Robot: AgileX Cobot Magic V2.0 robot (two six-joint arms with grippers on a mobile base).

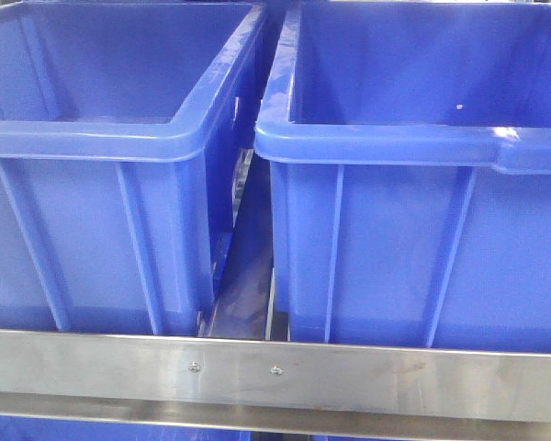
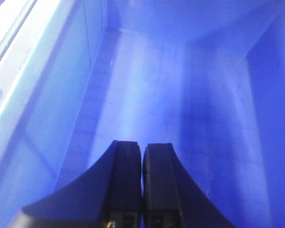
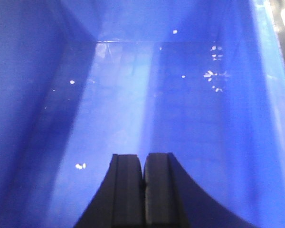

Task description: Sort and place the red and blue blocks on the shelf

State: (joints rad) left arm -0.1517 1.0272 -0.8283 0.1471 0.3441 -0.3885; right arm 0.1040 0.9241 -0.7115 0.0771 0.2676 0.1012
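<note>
The red and blue blocks are out of view in every frame. The shelf shows as a flat steel front rail (image 1: 275, 372) with two small screws, low in the front view. My left gripper (image 2: 142, 145) is shut with nothing between its dark fingers; it points down into a blue crate (image 2: 147, 95). My right gripper (image 3: 143, 156) is shut too, fingers pressed together and empty, hanging inside another blue crate (image 3: 133, 95) over its bare floor. Neither arm appears in the front view.
Two large blue plastic crates, left (image 1: 92, 138) and right (image 1: 413, 147), stand side by side on the shelf behind the rail with a narrow gap (image 1: 243, 257) between them. White specks (image 3: 211, 74) dot the right crate's floor.
</note>
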